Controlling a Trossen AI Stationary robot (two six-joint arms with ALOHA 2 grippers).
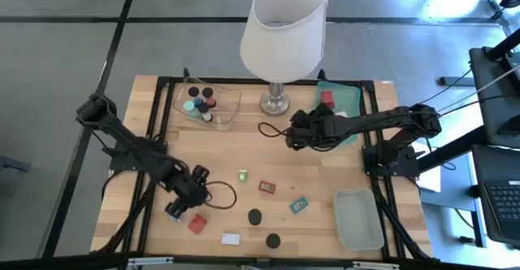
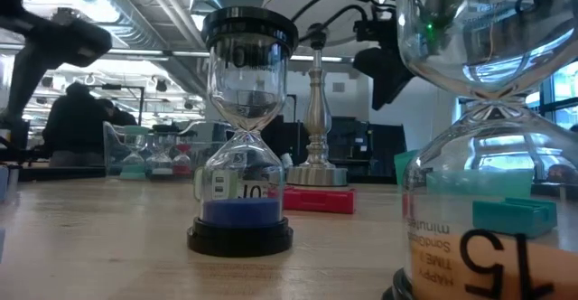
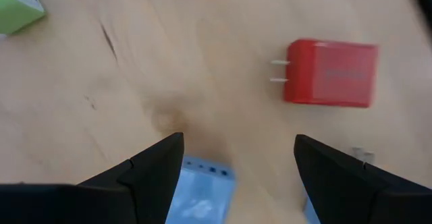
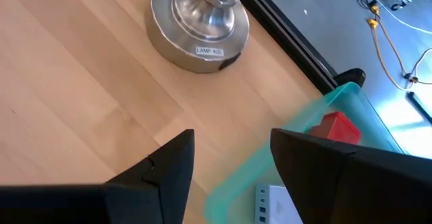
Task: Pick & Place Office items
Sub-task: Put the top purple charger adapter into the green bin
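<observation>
The left gripper (image 1: 180, 209) hangs low over the wooden table (image 1: 317, 229) with its fingers spread wide and nothing in them, I think so it can drop around the little blue block (image 3: 201, 196) right under it. A red plug block (image 3: 331, 73) lies close by. The right gripper (image 1: 291, 132) waits, fingers apart and empty, by the lamp (image 1: 280, 38) and the green tray (image 4: 300, 143).

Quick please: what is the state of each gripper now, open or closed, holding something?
Left gripper: open, over a light blue block, not gripping it.
Right gripper: open, empty, near the lamp base.
</observation>
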